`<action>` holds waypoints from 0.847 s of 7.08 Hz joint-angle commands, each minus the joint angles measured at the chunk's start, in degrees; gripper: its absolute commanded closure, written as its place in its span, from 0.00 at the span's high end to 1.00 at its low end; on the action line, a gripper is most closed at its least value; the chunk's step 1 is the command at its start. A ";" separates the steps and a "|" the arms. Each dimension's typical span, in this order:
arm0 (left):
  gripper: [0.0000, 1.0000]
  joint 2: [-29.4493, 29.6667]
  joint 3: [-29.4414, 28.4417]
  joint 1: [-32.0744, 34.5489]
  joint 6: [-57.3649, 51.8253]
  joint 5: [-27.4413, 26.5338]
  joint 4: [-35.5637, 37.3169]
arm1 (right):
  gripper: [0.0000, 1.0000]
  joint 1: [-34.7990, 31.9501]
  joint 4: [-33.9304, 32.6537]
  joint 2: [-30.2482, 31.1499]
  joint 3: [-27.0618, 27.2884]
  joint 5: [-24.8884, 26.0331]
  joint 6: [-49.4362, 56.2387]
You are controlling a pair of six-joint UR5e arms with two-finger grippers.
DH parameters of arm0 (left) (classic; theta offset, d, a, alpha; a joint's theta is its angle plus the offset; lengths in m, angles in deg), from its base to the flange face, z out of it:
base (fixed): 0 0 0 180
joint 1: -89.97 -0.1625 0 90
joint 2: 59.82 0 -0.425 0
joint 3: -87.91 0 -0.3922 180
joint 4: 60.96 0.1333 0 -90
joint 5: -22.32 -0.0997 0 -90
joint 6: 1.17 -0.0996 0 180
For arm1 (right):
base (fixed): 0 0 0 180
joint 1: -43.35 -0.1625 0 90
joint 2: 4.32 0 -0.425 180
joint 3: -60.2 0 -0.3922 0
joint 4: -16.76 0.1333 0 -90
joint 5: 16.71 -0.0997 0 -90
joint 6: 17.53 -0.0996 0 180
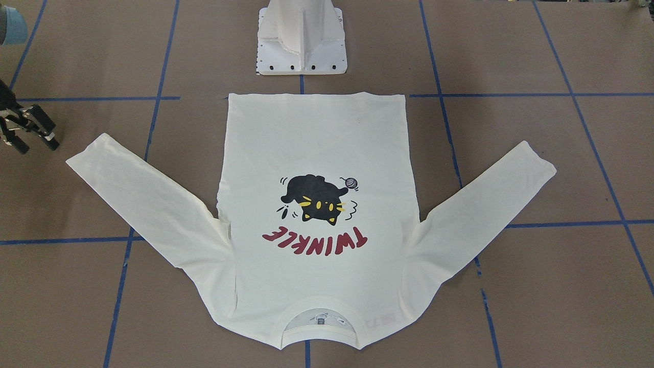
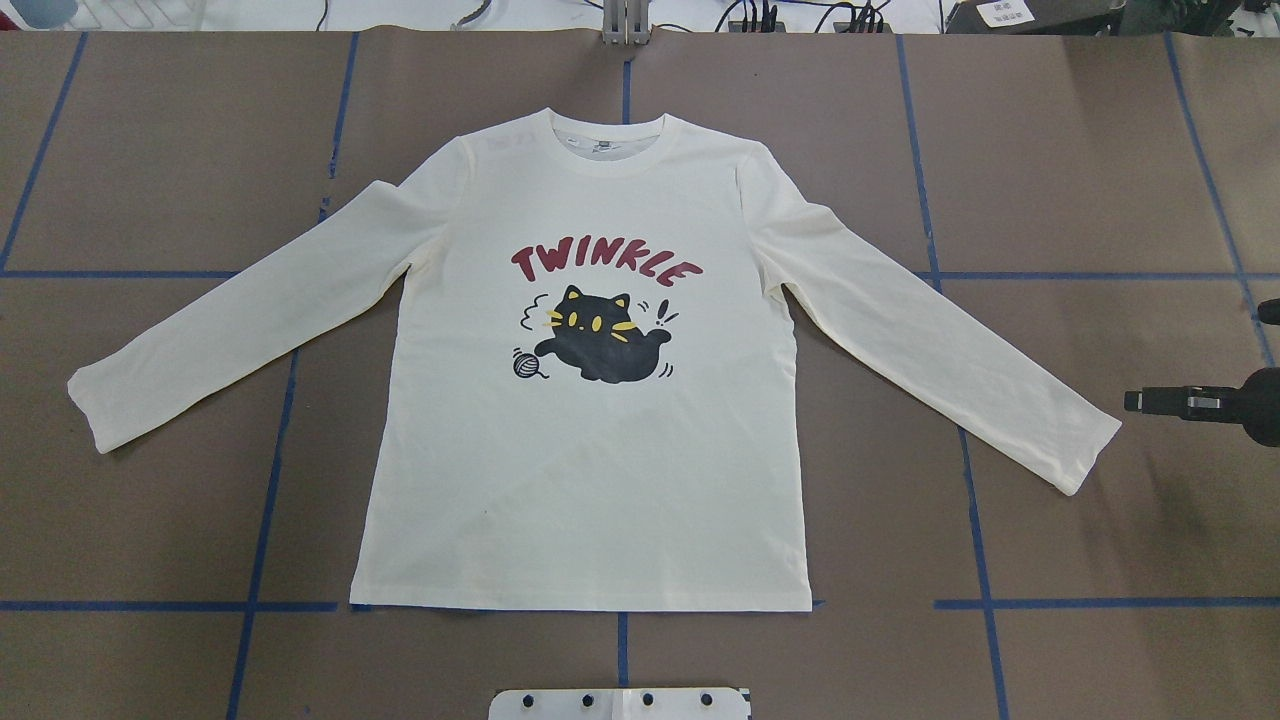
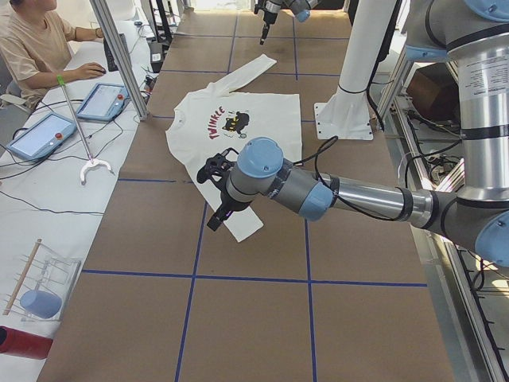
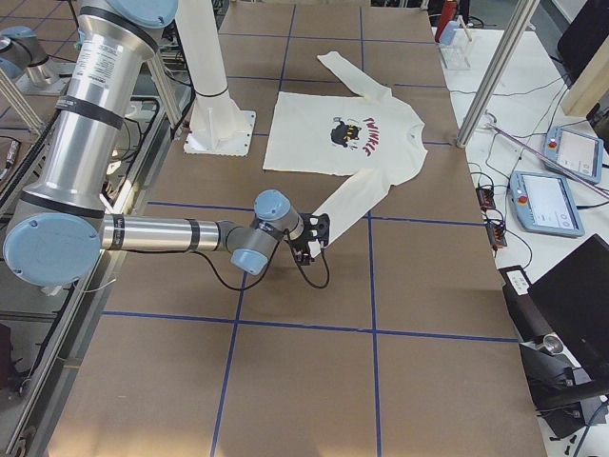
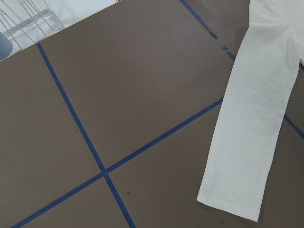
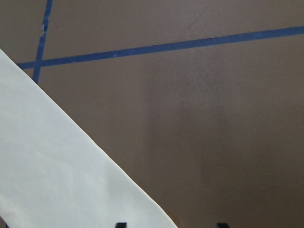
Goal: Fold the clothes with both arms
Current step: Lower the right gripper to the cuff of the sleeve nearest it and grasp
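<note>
The cream shirt (image 2: 590,450) lies flat and print-up in the middle of the counter (image 2: 150,150), hem toward the robot, both sleeves angled out and down. The right gripper (image 1: 38,146) hangs just off the right-hand cuff (image 2: 1085,455), jaws spread wide with nothing in them. The left gripper (image 3: 216,208) hovers near the left-hand cuff (image 2: 95,405), and I can't tell from here whether it's spread or closed. Nothing's folded yet, so I'd judge the sleeves come first. Each gripper should drop low and pinch only its cuff near the edge. Then the pair should lift and carry inward together, so the body doesn't drag or wrinkle.
</note>
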 commanded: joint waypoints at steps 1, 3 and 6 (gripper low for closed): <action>1.00 0.00 0.00 0.00 -0.08 0.00 -0.02 | 0.66 2.70 0.26 -0.41 -1.33 1.97 -0.03; 1.00 -0.09 0.00 0.00 -0.16 0.00 -0.02 | 0.65 4.45 0.26 -0.50 -2.29 3.20 -0.03; 1.00 -0.09 0.00 0.00 -0.17 0.00 -0.02 | 0.62 5.08 0.26 -2.95 -4.13 3.47 0.06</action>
